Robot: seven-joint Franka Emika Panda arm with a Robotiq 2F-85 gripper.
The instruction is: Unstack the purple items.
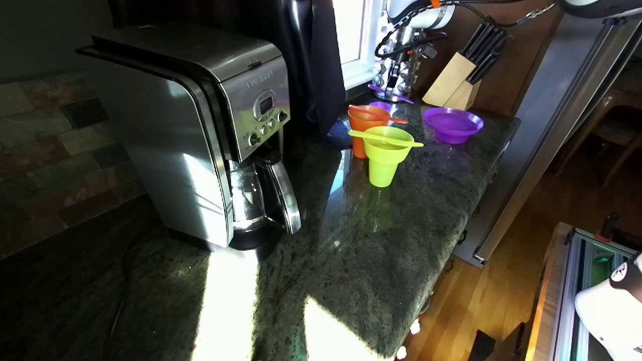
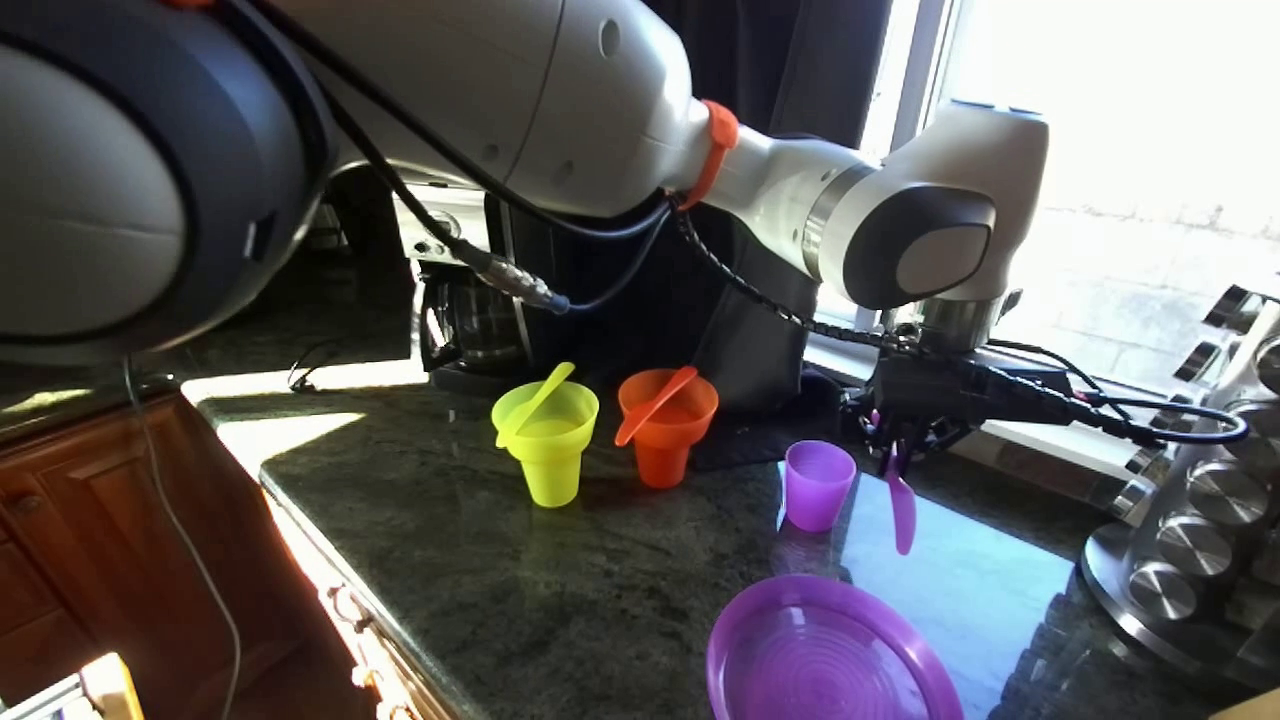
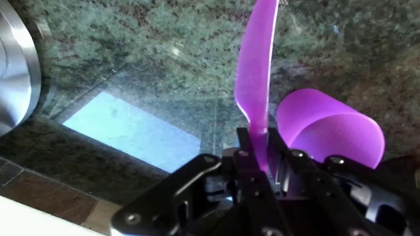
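Note:
My gripper (image 3: 257, 132) is shut on the handle of a purple knife (image 3: 254, 72). The blade points away from the fingers. In an exterior view the knife (image 2: 902, 515) hangs below the gripper (image 2: 900, 450), above the counter. A purple cup (image 2: 815, 490) stands upright on the counter beside the gripper; it also shows in the wrist view (image 3: 306, 106), right of the fingers. A wide purple bowl (image 2: 825, 655) sits apart from the cup, nearer that camera. The bowl also shows in an exterior view (image 1: 452, 125), where the cup (image 1: 380, 106) is mostly hidden behind an orange cup.
A yellow-green cup (image 2: 552, 470) and an orange cup (image 2: 665, 460), each with a utensil across its rim, stand on the dark counter. A spice rack (image 2: 1190, 540) stands near the gripper. A knife block (image 1: 451, 82) and a coffee maker (image 1: 200, 125) also stand there.

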